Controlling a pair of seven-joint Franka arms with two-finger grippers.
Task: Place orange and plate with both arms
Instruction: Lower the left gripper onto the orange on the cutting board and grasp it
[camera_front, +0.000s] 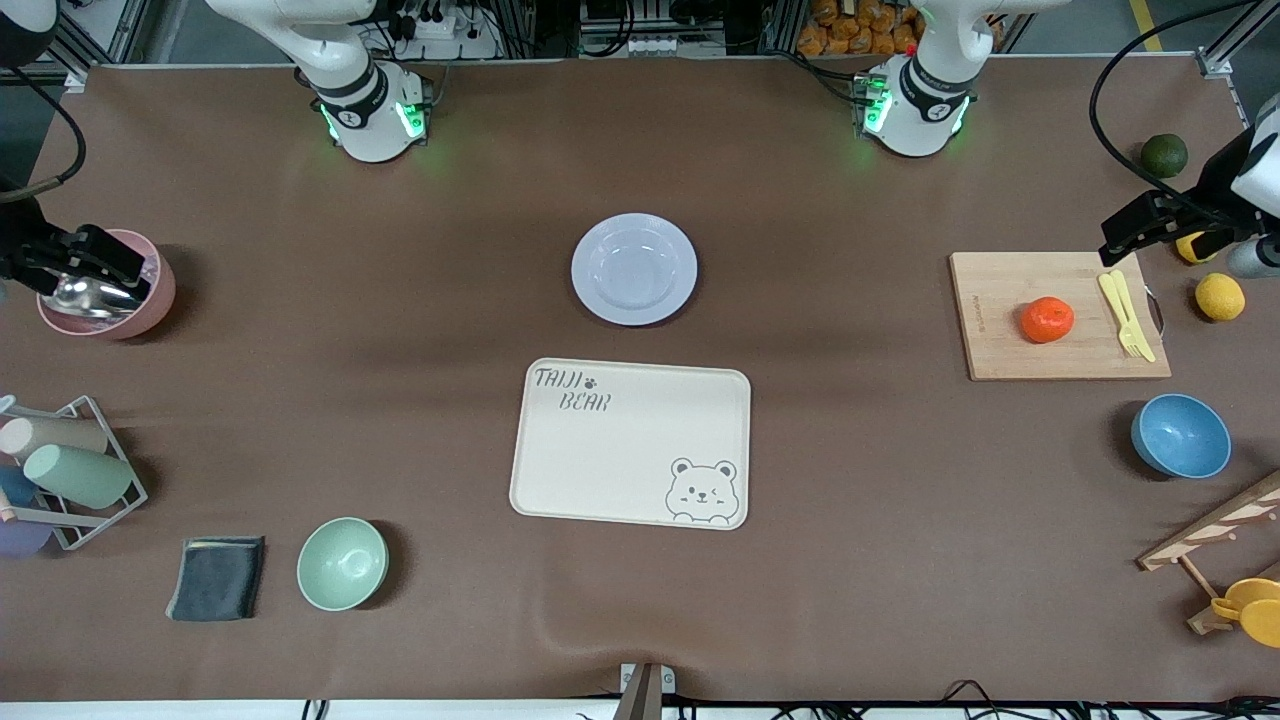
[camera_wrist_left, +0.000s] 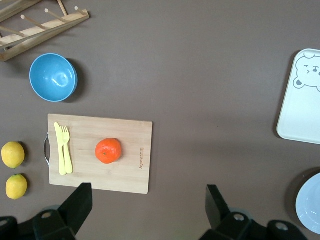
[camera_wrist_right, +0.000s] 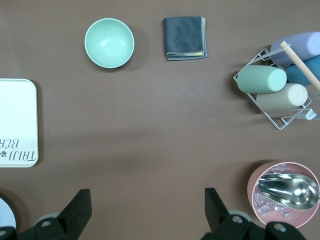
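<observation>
The small round orange-red mandarin (camera_front: 1047, 319) is sitting near the middle of a rectangular bamboo cutting board (camera_front: 1010, 345), beside a pale yellow plastic fork and knife (camera_front: 1125, 312) lying along the board's edge toward the left arm's end of the brown table (camera_front: 860, 480). The round pale lavender plastic plate (camera_front: 634, 268) is resting at the table's centre, just beside the edge of a cream rectangular tray with a bear drawing (camera_front: 630, 443) that is farther from the front camera. The left gripper (camera_wrist_left: 149, 200) is hovering high at the left arm's end of the table with its fingers spread apart and empty; the right gripper (camera_wrist_right: 147, 204) is hovering over the right arm's end near a pink cup holding a metal scoop (camera_front: 108, 285), fingers likewise apart and empty
</observation>
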